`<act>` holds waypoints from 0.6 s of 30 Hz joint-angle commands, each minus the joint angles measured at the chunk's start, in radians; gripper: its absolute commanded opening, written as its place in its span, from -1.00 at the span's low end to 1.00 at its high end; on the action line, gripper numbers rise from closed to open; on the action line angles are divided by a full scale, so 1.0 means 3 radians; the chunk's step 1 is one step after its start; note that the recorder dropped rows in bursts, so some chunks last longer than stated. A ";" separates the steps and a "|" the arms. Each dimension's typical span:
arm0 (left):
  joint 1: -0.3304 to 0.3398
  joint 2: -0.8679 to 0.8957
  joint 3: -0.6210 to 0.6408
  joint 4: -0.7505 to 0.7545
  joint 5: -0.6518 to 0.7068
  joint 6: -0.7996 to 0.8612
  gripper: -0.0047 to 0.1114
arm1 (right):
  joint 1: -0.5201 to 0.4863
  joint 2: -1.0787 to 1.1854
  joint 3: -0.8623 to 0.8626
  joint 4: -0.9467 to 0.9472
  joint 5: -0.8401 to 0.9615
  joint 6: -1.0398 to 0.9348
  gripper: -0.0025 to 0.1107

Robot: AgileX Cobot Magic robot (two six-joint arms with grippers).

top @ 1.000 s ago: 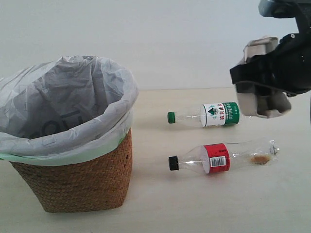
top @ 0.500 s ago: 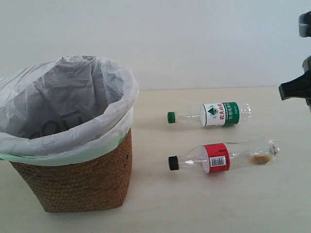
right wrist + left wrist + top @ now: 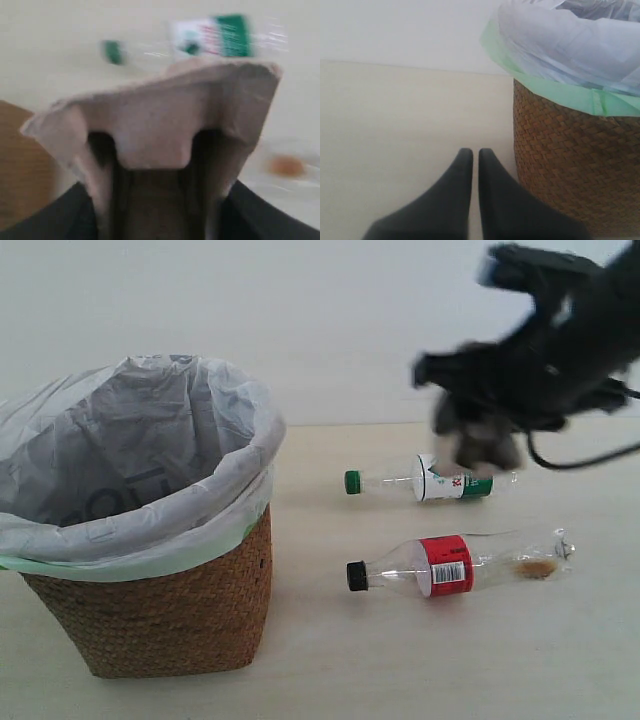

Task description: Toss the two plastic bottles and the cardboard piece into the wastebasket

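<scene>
Right tool (image 3: pixel 160 215): clamped on cardboard piece (image 3: pixel 155 125), blurred, in the air above green-cap bottle (image 3: pixel 400 481).
Left tool (image 3: pixel 471 157): tips together, well above desk (image 3: pixel 400 660), just beside wastebasket (image 3: pixel 560 165).
Green-cap bottle: flat on desk, cap toward wastebasket.
Black-cap bottle (image 3: pixel 450 565): flat on desk, nearer the camera.

L gripper (image 3: pixel 471 159) jaws together | above table (image 3: pixel 395 125) | wastebasket (image 3: pixel 570 165) just beside

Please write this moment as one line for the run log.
right gripper: shut on cardboard piece, raised off table | left gripper: shut, raised beside wastebasket | green-cap bottle, black-cap bottle: lying on table
</scene>
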 commanded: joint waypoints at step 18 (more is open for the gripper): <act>0.0007 -0.0009 0.0013 0.0016 -0.0013 -0.0018 -0.85 | -0.0072 0.0272 -0.1929 -0.0265 0.1852 -0.0245 0.25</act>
